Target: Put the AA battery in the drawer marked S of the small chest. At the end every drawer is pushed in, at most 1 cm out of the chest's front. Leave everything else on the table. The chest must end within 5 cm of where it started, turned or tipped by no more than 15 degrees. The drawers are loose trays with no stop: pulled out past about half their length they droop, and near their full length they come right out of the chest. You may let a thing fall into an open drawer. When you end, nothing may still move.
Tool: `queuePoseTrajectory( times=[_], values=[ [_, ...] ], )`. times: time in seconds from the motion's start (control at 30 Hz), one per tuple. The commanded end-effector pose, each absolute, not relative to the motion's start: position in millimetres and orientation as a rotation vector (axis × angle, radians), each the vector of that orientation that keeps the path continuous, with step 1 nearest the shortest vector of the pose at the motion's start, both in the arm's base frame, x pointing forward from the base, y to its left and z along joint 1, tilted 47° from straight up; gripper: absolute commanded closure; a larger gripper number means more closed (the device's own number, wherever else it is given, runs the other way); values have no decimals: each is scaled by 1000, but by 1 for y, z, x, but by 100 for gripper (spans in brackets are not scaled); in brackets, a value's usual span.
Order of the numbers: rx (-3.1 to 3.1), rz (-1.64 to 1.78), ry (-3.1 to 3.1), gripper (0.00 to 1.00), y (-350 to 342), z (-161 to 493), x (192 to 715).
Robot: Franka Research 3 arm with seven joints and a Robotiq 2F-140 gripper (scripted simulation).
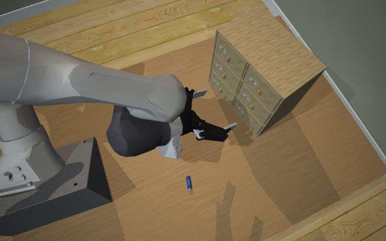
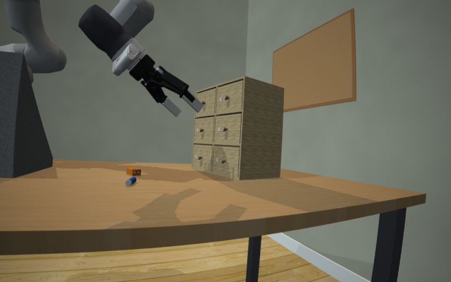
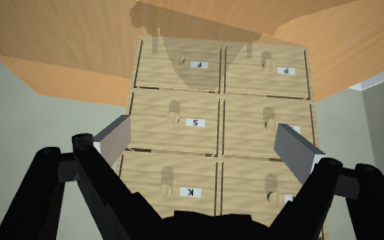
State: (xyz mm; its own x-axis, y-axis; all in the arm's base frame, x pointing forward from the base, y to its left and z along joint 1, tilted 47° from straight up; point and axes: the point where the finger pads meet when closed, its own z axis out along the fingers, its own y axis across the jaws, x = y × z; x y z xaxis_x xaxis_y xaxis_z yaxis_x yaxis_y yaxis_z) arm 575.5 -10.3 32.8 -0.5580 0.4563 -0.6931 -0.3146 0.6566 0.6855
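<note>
The blue AA battery (image 1: 188, 182) (image 2: 130, 181) lies flat on the table, well short of the chest and apart from my gripper. The small wooden chest (image 1: 270, 48) (image 2: 261, 133) has six drawers, and all look pushed in. The wrist view shows its front upside down. The drawer marked S (image 3: 175, 122) (image 2: 226, 129) is in the middle row. My gripper (image 1: 216, 109) (image 2: 185, 107) (image 3: 203, 132) is open and empty. It hangs in the air just in front of the chest's drawer fronts, pointing at them.
A small orange block (image 2: 133, 171) lies on the table (image 2: 299, 199) behind the battery; the arm hides it in the top view. The robot's dark base (image 1: 71, 182) stands at the left. The table's edge runs close behind the chest.
</note>
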Motion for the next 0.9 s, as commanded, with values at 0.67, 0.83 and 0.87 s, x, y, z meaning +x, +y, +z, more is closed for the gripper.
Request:
queuePoseTrajectory(
  times=[0.67,0.83,0.87],
  values=[
    [112,1031,1932,0,-10,35,573],
    [102,1035,1950,0,-11,36,572],
    [102,1035,1950,0,-11,36,572]
  ],
)
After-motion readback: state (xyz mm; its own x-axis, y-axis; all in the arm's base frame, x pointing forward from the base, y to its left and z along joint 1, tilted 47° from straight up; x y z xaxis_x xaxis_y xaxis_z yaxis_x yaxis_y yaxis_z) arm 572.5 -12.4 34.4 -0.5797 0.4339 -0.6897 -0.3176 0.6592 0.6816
